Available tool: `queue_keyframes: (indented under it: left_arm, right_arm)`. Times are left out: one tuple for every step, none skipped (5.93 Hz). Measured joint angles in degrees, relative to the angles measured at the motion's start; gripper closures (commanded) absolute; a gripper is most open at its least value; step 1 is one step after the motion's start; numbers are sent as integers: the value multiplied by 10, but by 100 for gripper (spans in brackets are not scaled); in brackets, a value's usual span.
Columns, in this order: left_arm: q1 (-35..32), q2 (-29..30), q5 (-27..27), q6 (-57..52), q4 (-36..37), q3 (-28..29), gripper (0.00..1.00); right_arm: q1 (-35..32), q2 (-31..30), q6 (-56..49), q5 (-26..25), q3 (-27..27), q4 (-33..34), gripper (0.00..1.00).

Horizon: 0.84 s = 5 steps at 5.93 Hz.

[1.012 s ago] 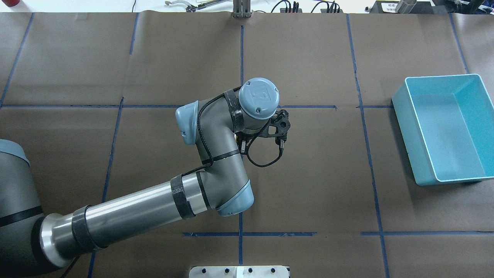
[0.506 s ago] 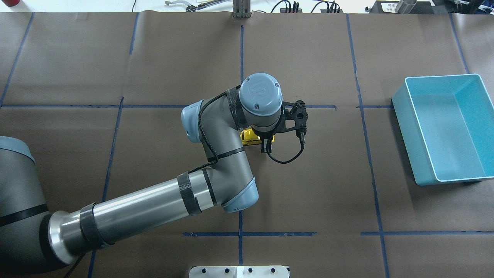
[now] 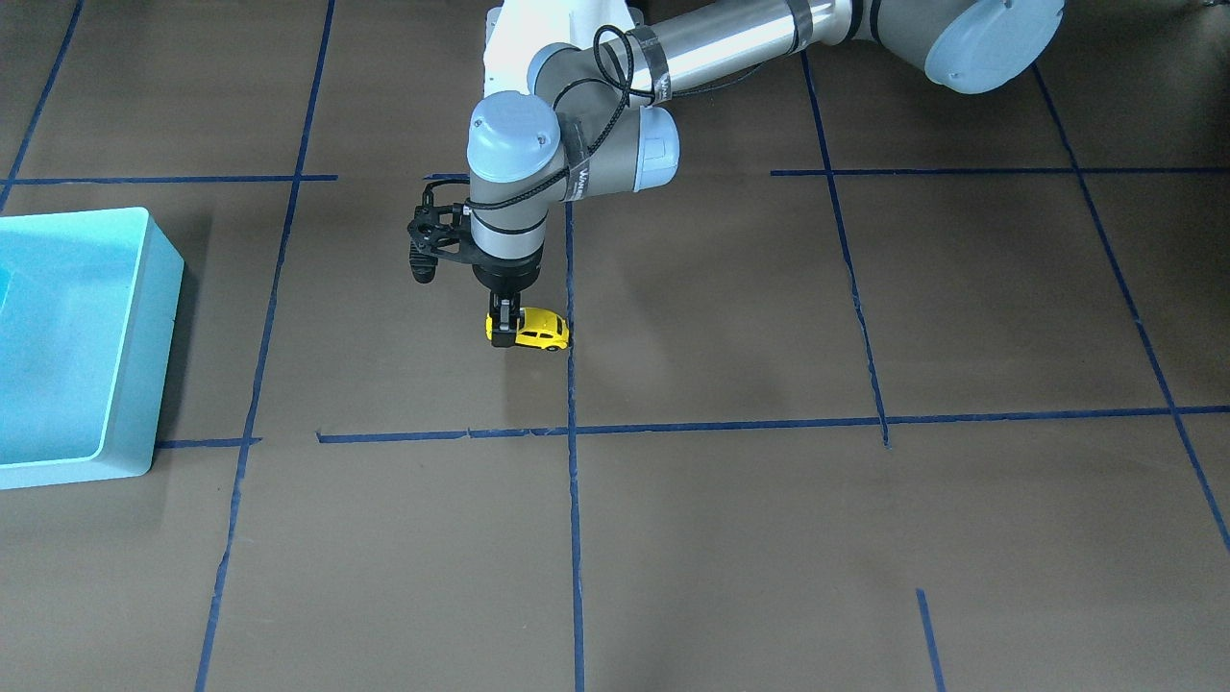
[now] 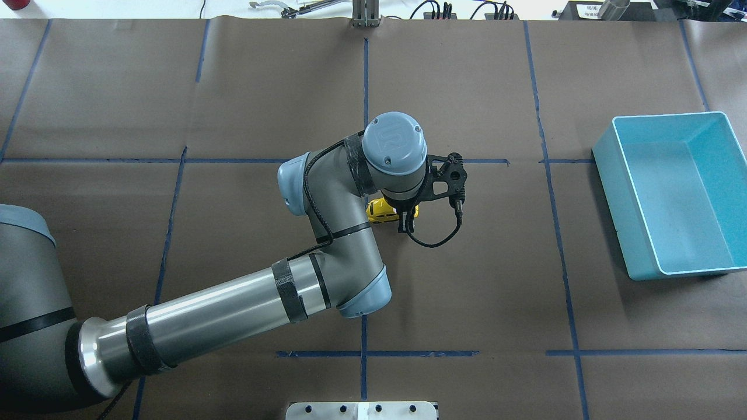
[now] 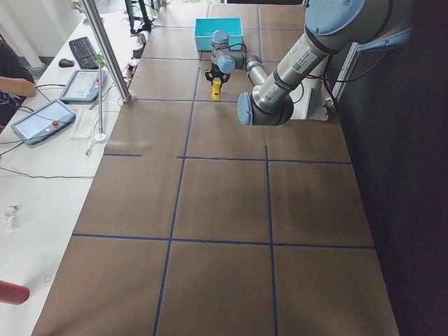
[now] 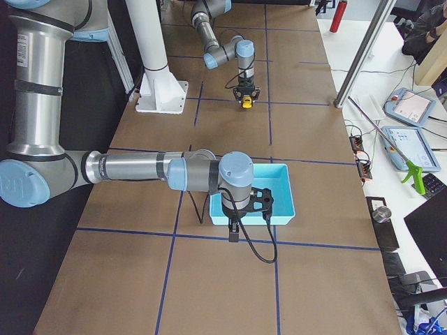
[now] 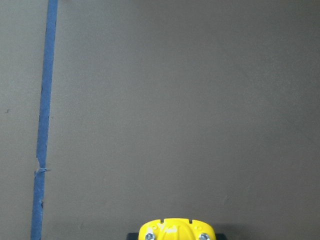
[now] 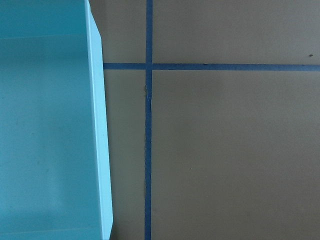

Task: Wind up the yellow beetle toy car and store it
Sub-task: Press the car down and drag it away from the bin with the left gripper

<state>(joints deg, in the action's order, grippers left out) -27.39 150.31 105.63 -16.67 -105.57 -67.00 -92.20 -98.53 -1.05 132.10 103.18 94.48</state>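
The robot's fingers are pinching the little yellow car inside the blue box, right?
No. The left gripper pinches the yellow beetle toy car with its fingers out on the brown table, well apart from the turquoise bin. The exterior front-facing view shows it.

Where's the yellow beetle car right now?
Near the table's middle in the front-facing view, the yellow beetle toy car is just left of a blue tape line, its end between the left hand's fingers, far from the turquoise bin.

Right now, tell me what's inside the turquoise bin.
Nothing: the turquoise bin shows a bare floor in the overhead view. The yellow beetle toy car is outside it, in the left gripper. From the right side, the right arm hides part of the near wall.
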Motion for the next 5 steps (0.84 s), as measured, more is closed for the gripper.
queue_keyframes:
  left_arm:
    - [0,-3,6,0,-2,3,78]
    - [-1,-10,9,0,-11,2,78]
    - [-3,-24,11,0,-24,-3,78]
    - [-7,-45,14,0,-33,-20,78]
    - [-13,-72,16,0,-43,-45,78]
  right_arm:
    - [0,0,0,0,0,0,0]
    - [0,0,0,0,0,0,0]
    - [0,0,0,0,0,0,0]
    - [0,0,0,0,0,0,0]
    - [0,0,0,0,0,0,0]
